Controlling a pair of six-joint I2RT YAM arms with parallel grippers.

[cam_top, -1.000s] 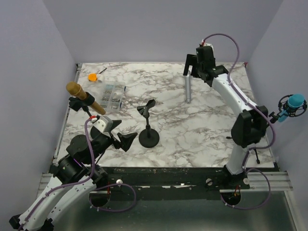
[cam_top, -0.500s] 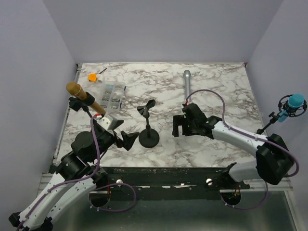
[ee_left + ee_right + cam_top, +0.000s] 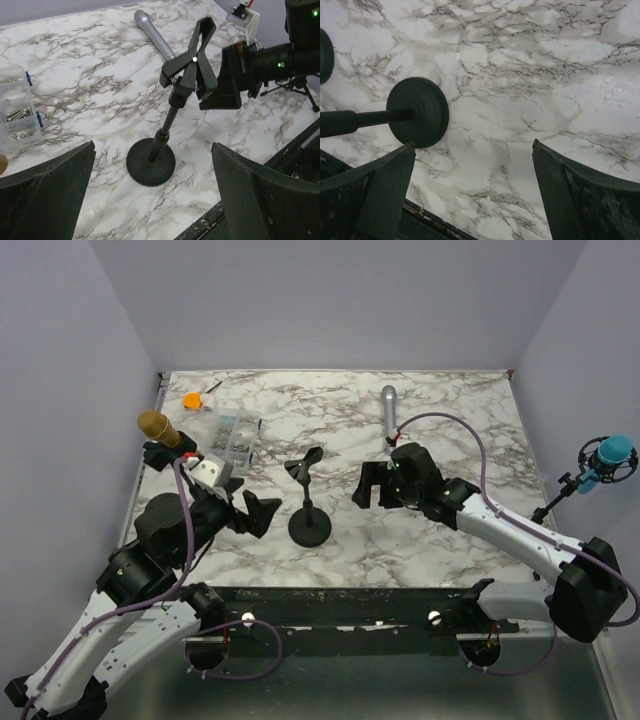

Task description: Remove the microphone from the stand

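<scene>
Currently mic (image 3: 388, 412) is off the stand (image 3: 308, 512), lying flat on the counter (image 3: 300, 410) toward the far edge, right of centre. Its long axis runs near-to-far in the top view, nearly square to the near edge. The head points at the far wall and the tail points toward the right claw (image 3: 368, 487). Mic and stand are well apart. Stand is upright mid-counter, round base down, clip at the top tilted. Right claw sits right of the stand and near of the mic's tail, touching neither. Its jaws are wide with nothing between them, and its wrist view shows the stand's base at the left. Left claw (image 3: 258, 515) is just left of the stand's base, also spread wide and holding nothing. Its wrist view faces the stand with the mic beyond. Gold mic (image 3: 160, 427) at the left edge, blue mic (image 3: 610, 452) by the right edge, box (image 3: 232, 435) far left.
</scene>
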